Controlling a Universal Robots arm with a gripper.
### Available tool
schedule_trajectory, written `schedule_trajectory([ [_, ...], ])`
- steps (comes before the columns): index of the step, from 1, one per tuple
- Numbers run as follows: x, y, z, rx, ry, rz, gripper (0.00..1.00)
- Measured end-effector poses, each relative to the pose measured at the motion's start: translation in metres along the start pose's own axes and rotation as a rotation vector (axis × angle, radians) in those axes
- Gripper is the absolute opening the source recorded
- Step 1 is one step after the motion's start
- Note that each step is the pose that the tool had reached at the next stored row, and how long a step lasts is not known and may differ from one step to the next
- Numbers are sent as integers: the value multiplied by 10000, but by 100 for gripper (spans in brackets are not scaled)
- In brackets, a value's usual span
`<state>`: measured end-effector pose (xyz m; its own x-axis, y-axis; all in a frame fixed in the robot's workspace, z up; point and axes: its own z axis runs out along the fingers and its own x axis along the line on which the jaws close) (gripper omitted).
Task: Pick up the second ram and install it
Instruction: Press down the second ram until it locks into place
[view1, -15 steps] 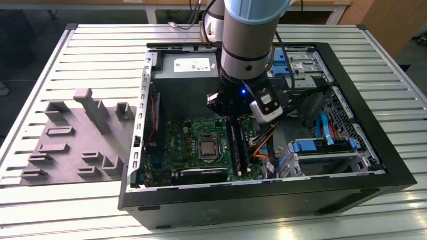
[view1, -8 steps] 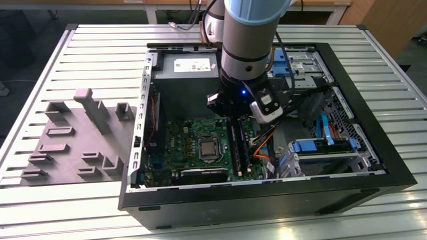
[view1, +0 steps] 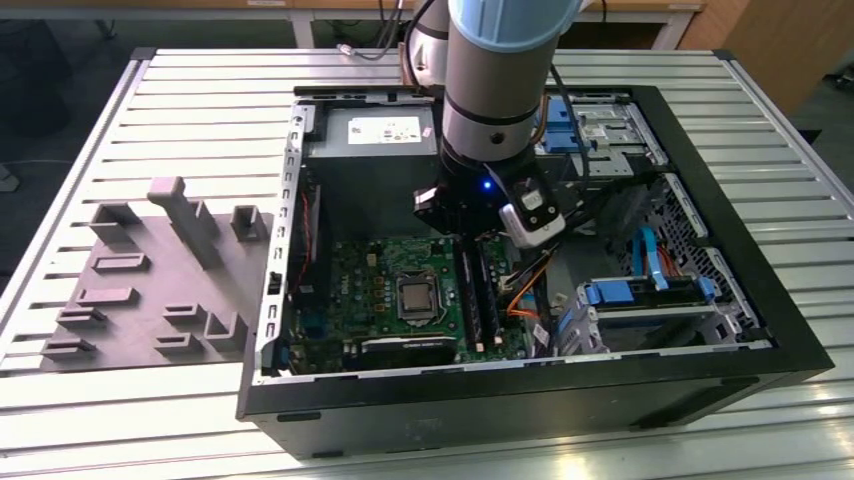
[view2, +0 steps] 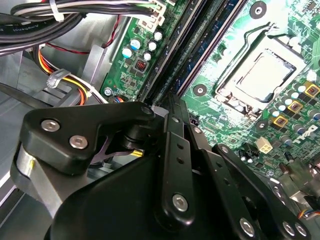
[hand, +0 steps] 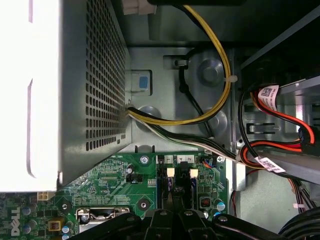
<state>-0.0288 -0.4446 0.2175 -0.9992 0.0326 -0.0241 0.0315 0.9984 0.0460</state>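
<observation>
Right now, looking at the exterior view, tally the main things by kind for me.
Robot arm: 1
Open computer case: 1
Green motherboard: 1
Grey plastic fixture: 1
Total: 4

One high camera off the arm, two close cameras at its wrist.
The exterior view looks steeply down on the worktop (view1: 160, 420) and open computer case (view1: 747, 300) from afar; both wrist views sit low inside it, sharing the green motherboard (view2: 220, 65) (hand: 100, 177) and its slots.
</observation>
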Motion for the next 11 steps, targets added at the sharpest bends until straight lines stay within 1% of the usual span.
schedule_trajectory([
  [11,0,0,10,-2,-1,0,11],
])
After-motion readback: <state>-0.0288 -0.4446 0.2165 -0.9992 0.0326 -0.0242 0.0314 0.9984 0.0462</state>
